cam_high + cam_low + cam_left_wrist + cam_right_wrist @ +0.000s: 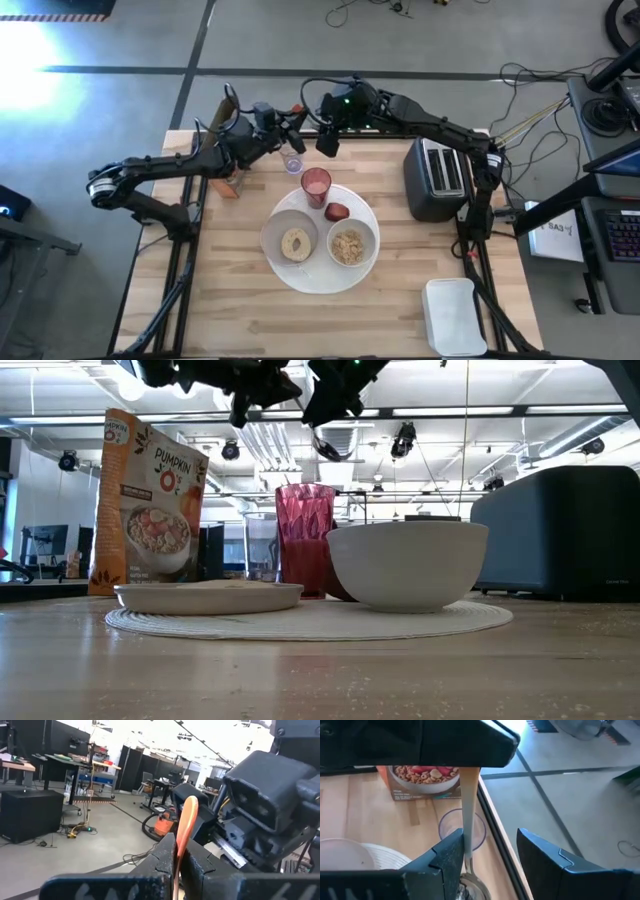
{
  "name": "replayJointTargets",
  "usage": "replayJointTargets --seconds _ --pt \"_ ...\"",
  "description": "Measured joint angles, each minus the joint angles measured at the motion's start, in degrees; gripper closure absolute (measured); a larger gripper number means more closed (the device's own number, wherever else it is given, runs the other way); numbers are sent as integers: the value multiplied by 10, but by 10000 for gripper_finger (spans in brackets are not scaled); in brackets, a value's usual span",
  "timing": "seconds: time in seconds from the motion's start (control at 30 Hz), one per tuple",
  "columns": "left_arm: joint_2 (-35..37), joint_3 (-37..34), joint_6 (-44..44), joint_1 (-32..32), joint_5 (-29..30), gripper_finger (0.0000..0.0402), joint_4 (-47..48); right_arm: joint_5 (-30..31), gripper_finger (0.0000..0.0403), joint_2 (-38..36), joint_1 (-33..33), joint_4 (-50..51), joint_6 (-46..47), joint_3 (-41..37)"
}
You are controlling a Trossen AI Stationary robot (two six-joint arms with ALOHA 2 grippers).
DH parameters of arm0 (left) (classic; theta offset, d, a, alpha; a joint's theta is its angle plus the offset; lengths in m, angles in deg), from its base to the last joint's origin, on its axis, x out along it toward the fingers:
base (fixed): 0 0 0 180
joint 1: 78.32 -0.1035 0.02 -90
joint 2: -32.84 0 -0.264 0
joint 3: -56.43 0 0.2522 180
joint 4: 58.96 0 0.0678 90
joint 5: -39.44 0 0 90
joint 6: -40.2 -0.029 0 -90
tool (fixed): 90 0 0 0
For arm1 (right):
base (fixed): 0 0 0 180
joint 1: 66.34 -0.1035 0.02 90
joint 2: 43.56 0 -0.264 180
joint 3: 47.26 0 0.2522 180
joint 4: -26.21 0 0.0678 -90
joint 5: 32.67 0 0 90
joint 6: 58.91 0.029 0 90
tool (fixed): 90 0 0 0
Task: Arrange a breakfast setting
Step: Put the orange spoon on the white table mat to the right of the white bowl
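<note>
The orange-handled spoon (186, 820) is held up over the table's far edge, between both grippers. My left gripper (177, 845) is shut on its handle. My right gripper (487, 845) is open around the spoon's neck, with the spoon's bowl (470, 887) deeper between its fingers. On the round white plate (320, 278) stand a bowl with the bagel (293, 243), a bowl of cereal (348, 246), the pink tumbler (316, 185) and the red apple (337, 211). My left gripper pinches the spoon's orange handle (181, 851) between its two fingers. The handle's rounded free end (192, 802) sticks out past the fingertips. The spoon is lifted clear of the table. My right gripper: the spoon's neck (468, 847) lies close against the inner side of one finger (447, 862); I cannot tell whether they touch.
A cereal box (228, 178) stands at the far left, with a clear cup (292, 162) on the table below the grippers. The black toaster (435, 178) stands at the right. A white rectangular tray (452, 315) lies at the near right corner.
</note>
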Motion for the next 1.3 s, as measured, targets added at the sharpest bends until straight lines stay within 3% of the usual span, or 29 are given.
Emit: replayJointTargets --seconds 0.33,0.83,1.3 --pt "0 0 3 6 0 401 -13 15 265 0 0 0 -24 0" --pt "0 0 15 12 0 401 -16 13 387 1 -1 2 -19 -1" --pt "0 1 -12 13 -16 399 34 12 394 2 -1 46 -13 -1"
